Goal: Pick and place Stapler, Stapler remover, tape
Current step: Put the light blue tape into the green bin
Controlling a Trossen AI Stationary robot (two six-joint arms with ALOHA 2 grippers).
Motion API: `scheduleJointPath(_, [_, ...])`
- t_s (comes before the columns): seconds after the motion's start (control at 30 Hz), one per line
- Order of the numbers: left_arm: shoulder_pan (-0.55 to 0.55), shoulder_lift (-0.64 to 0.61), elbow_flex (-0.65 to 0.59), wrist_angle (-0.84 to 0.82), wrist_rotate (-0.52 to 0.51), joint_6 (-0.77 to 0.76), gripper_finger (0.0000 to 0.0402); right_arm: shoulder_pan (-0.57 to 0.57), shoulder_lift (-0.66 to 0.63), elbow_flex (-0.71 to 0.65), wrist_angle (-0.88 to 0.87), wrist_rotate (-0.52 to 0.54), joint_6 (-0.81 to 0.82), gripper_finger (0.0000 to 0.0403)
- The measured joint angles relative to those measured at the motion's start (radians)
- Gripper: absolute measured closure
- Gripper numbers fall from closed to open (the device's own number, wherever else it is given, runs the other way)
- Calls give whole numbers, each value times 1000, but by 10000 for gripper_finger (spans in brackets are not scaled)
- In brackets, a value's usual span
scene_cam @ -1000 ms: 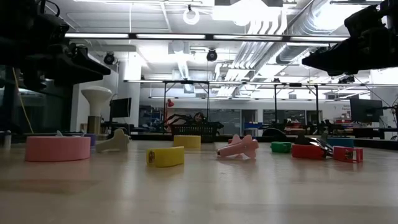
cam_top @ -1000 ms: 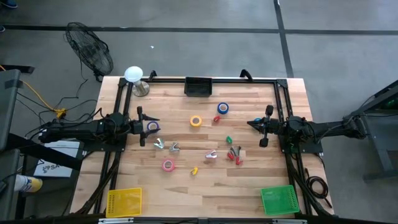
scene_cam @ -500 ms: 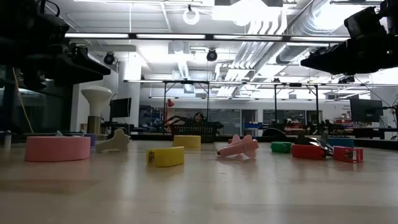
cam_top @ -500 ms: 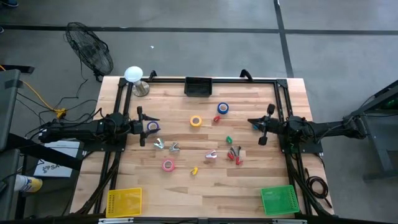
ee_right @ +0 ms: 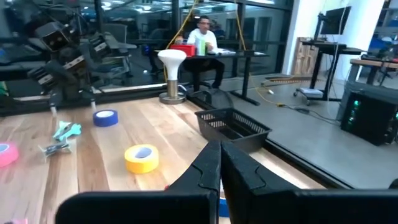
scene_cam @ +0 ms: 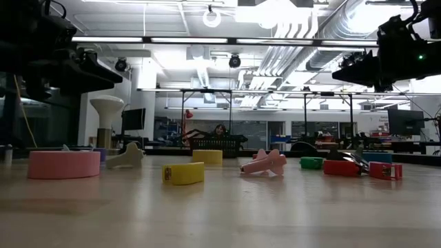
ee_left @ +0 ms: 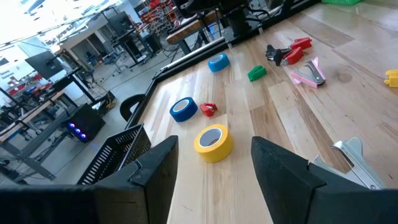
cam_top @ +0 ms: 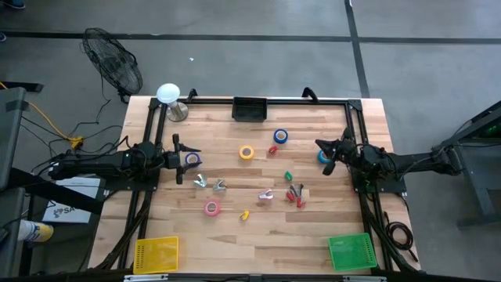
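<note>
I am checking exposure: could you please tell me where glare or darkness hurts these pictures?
Low view: ceiling lights blow out, and both arms are black silhouettes. Left wrist view: the room's upper corner washes out white. High view: evenly lit table.

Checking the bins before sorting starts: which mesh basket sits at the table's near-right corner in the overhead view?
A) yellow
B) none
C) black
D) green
D: the green mesh basket sits at that corner; the yellow mesh basket is near-left, the black wire basket at the far edge.
</note>
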Motion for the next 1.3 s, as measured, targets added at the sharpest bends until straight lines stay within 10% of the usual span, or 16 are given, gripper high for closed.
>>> scheduleJointPath(0.77, [0,0,0,0,0,0,204,-304,544,225,-2,-322,76,402])
scheduleJointPath(1.3, [0,0,0,0,0,0,204,-389,983,435,-65,-451,-148,402])
